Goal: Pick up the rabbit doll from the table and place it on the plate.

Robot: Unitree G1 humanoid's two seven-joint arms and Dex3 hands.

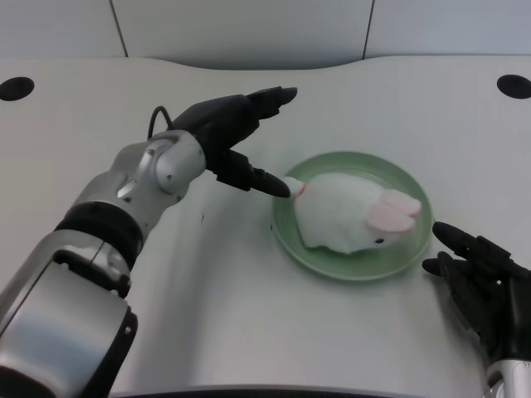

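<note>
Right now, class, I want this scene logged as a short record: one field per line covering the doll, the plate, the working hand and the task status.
doll: white rabbit doll with pink ears, lying on its side
doll location: on the plate, inside its rim
plate: green plate, round, on the white table
left hand: left hand beside the plate's left edge, holding nothing, fingers spread
contact: one fingertip at the doll's rear end; whether it touches cannot be told
task status: doll rests on the plate
</note>
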